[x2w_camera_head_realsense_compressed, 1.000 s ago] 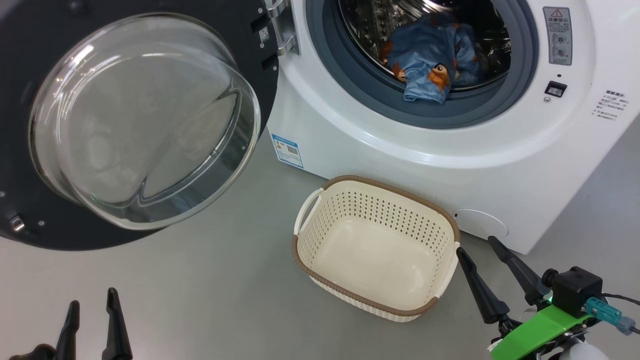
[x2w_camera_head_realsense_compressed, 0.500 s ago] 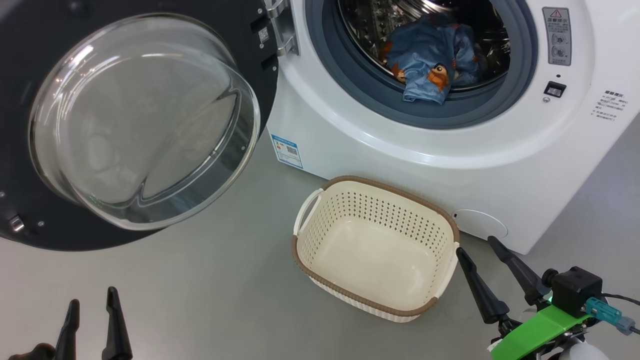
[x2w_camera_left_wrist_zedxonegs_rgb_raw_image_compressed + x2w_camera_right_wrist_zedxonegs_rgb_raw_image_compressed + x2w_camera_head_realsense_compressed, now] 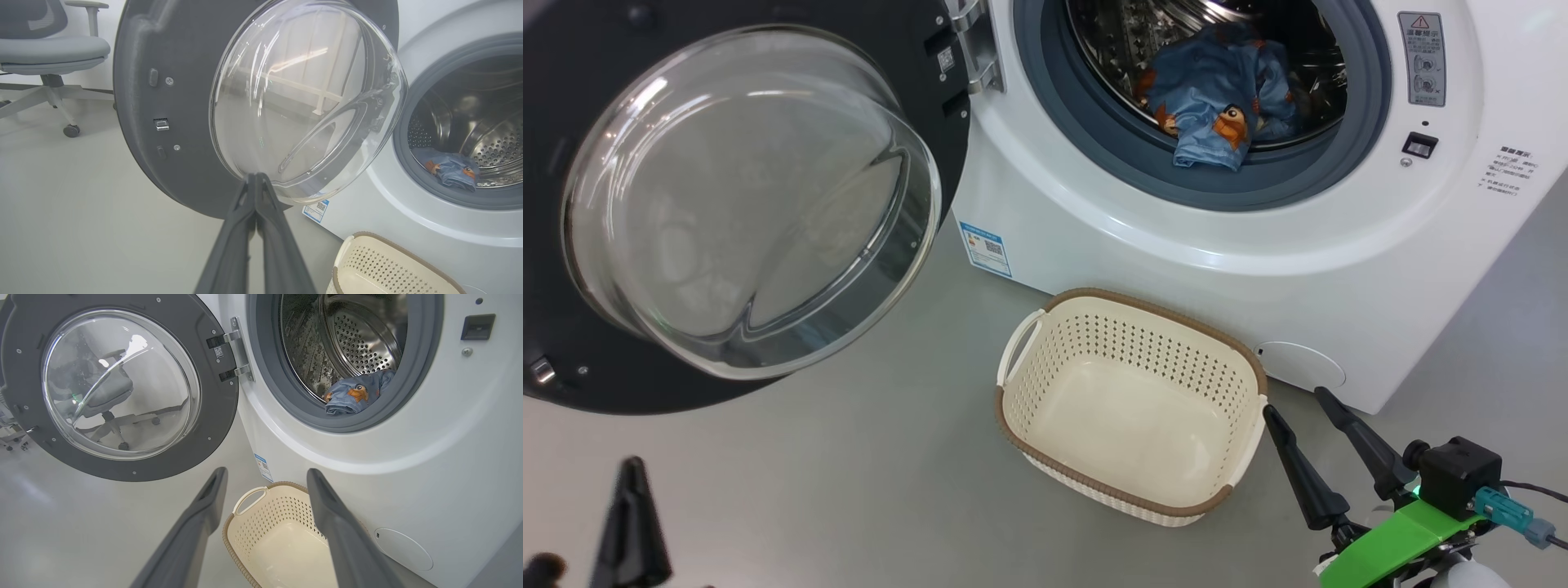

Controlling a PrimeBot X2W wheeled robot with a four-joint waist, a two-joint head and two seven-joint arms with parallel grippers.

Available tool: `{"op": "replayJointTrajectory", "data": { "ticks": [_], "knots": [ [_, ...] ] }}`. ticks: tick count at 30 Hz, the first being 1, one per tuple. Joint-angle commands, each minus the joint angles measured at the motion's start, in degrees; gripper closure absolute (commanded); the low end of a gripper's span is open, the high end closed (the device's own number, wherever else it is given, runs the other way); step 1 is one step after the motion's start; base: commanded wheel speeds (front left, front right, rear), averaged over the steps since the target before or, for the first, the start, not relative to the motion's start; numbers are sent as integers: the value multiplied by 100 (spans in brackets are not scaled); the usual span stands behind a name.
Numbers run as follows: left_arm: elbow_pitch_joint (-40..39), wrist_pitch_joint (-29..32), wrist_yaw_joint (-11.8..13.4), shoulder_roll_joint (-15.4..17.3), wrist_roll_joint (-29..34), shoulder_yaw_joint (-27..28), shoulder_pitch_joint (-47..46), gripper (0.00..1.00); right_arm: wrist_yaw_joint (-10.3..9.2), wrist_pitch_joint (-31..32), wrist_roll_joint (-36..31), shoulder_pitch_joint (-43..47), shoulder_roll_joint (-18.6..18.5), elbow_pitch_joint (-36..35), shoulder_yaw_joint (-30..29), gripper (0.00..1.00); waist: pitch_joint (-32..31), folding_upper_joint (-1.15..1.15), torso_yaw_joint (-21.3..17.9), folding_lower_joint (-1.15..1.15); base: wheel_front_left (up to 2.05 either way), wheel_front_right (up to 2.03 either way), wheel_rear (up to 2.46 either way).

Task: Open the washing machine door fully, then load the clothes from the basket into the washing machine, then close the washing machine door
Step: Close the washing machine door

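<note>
Left end effector (image 3: 254, 177): fingers pressed together, holding nothing, aimed at the lower rim of the washing machine door (image 3: 743, 204).
Right end effector (image 3: 1294, 402): fingers apart, empty, at 5 o'clock in the head view, just beside the basket (image 3: 1152, 304).
Door: swung wide open, at 10 o'clock in the head view.
Basket: empty, on the floor (image 3: 866, 490), near the front of the washing machine (image 3: 1176, 237).
Clothes (image 3: 1213, 106): blue bear-print, inside the drum at 6 o'clock of the opening, one fold lapping onto the grey seal (image 3: 1111, 155).

Step judged in hand: closing the door. Recommended method:
- Tuck the overhanging fold inward first, or the seal may pinch it.
- Push on the door's free edge, opposite the hinge (image 3: 976, 49).
- Swing steadily and press until the catch engages.

Writing:
- Blue label sticker (image 3: 985, 247), 7 o'clock of the opening: print too small to read.
- Grey warning plate (image 3: 1421, 57), 2 o'clock: red triangle, characters illegible.
- No brand name readable.
</note>
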Motion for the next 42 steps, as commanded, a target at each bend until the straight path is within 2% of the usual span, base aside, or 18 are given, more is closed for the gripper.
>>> {"op": "replayJointTrajectory", "data": {
  "ticks": [1, 5, 9, 11, 12, 17, 27, 30, 34, 39, 42],
  "knots": [
    [-260, -36, -19, 86, 64, 321, -266, 100, 8, -28, 50, -24, -24, -135, 110, 0, 2, 0, 0, 0, 0, 0, 0],
    [-664, -36, -48, 119, 95, 786, -494, 100, 8, -28, 42, -10, -4, -142, 92, 0, 10, 0, -16, 0, 0, 0, 0],
    [-963, -36, -61, 440, -107, 1131, -826, 100, 8, -28, 35, 13, 29, -147, 70, 0, 17, 0, -34, 0, 0, 0, 0],
    [-1009, -36, -62, 686, -400, 1259, -1027, 100, 8, -28, 32, 24, 49, -149, 69, 0, 25, 0, -48, 0, 0, 0, 0],
    [-960, -36, -63, 1003, -741, 1343, -1240, 100, 8, -28, 31, 30, 67, -151, 73, 0, 34, 0, -68, 0, 0, 0, 0],
    [-676, -36, -64, 1728, -1545, 1449, -1823, 100, 8, -28, 23, 20, 64, -172, 60, 0, 112, 0, -89, 0, 0, 0, 0],
    [1034, 117, -64, 2961, -3428, 1416, -3186, 100, 8, -28, 0, -122, -44, -205, 95, 0, 402, 0, -179, 0, 0, 0, 0],
    [1644, 345, -64, 3299, -3939, 1359, -3594, 100, 8, -28, -6, -164, -74, -206, 124, 0, 488, 0, -214, 0, 0, 0, 0],
    [2225, 761, -64, 3592, -4479, 1293, -3974, 100, 8, -28, -8, -213, -111, -209, 165, 0, 594, 0, -250, 0, 0, 0, 0],
    [3128, 1882, -64, 3885, -5349, 1185, -4525, 100, 8, -28, -13, -299, -188, -220, 199, 0, 789, 0, -283, 0, 0, 0, 0],
    [3555, 2552, -64, 4057, -5619, 1036, -4768, 100, 8, -28, -16, -353, -249, -227, 205, 0, 918, 0, -295, 0, 0, 0, 0]
  ]
}}
